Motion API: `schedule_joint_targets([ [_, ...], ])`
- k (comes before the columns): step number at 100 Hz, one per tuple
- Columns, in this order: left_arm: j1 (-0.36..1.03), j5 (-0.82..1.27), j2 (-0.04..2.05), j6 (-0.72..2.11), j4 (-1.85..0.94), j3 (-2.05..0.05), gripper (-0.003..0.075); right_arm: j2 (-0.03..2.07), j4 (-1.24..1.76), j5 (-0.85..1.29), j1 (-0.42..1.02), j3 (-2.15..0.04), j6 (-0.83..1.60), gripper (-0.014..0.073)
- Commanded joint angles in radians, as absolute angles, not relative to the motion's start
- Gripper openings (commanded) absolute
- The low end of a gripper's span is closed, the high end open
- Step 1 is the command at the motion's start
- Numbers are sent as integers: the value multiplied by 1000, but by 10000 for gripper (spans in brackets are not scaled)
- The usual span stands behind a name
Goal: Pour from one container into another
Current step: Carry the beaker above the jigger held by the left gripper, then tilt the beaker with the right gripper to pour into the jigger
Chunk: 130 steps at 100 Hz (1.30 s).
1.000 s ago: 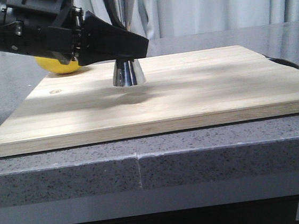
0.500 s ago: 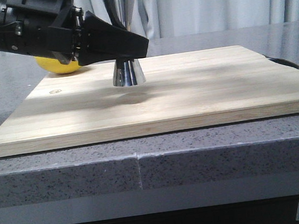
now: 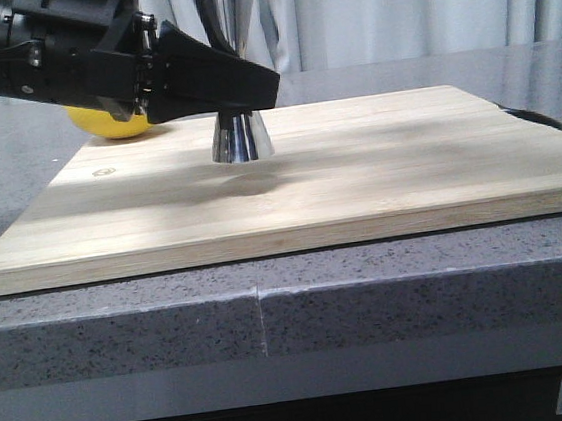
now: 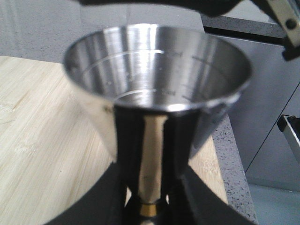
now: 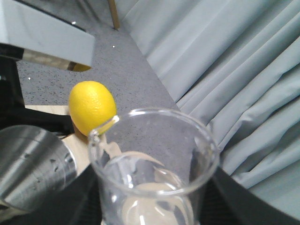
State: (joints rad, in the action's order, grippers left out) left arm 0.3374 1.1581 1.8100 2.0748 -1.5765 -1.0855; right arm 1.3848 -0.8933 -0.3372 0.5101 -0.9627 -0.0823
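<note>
Nothing shifts on board; dark scrap above jigger (image 3: pixel 241 134) edges right. Left pincer (image 3: pixel 248 88) clamps jigger's waist. Right pincer, fingertips unseen, grips beaker (image 5: pixel 152 176) near jigger's rim; pour pending.

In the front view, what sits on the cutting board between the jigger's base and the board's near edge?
Nothing: between the jigger and the near edge of the cutting board there is only bare wood with a soft shadow, as the front view shows.
</note>
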Motion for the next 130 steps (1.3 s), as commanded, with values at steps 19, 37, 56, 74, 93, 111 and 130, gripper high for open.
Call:
schedule_joint_targets([
  [19,350,1269,1755,2070,-1640,-1113,-19,1341,-919,-362,510,-1017,-80,173],
  [37,350,1269,1755,2070,-1640,-1113,-19,1341,-944,-347,510,-1017,-80,173],
  [56,358,1269,1755,2070,-1638,-1113,-19,1341,-965,-338,510,-1017,-80,173],
  [74,370,1269,1755,2070,-1636,-1113,-19,1341,-977,-333,510,-1017,-80,173],
  [93,372,1269,1755,2070,-1636,-1113,-19,1341,-996,-323,510,-1017,-80,173],
  [111,372,1269,1755,2070,-1636,-1113,-19,1341,-1021,-323,510,-1017,-80,173],
  [130,372,1269,1755,2070,-1636,-1113,-19,1341,-1044,-321,510,-1017,-80,173],
])
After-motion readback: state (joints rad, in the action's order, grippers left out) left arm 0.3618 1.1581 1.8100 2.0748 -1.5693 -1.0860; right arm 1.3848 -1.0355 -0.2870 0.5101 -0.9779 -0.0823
